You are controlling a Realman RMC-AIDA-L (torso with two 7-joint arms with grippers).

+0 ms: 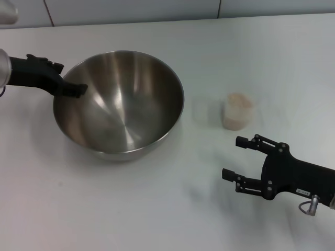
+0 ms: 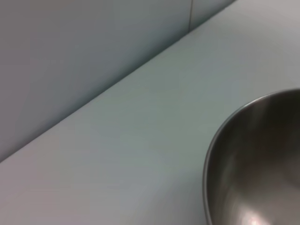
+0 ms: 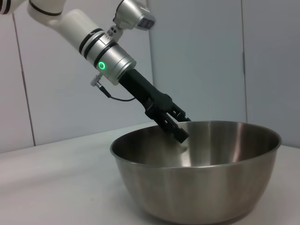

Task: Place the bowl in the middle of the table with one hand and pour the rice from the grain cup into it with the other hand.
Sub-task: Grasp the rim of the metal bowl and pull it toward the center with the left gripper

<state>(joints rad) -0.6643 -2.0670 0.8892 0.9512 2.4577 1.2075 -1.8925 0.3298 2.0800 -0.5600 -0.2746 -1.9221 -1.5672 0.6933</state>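
The steel bowl (image 1: 123,104) stands on the white table (image 1: 157,209), left of centre; it also shows in the left wrist view (image 2: 255,164) and the right wrist view (image 3: 201,187). My left gripper (image 1: 78,90) is open at the bowl's left rim, seen too in the right wrist view (image 3: 180,131). The grain cup (image 1: 237,112) stands upright to the right of the bowl, filled with pale rice (image 1: 238,99). My right gripper (image 1: 231,157) is open and empty, low over the table just in front of the cup, apart from it.
A grey wall (image 1: 157,10) runs along the table's far edge. Bare tabletop lies between the bowl and the cup and along the front.
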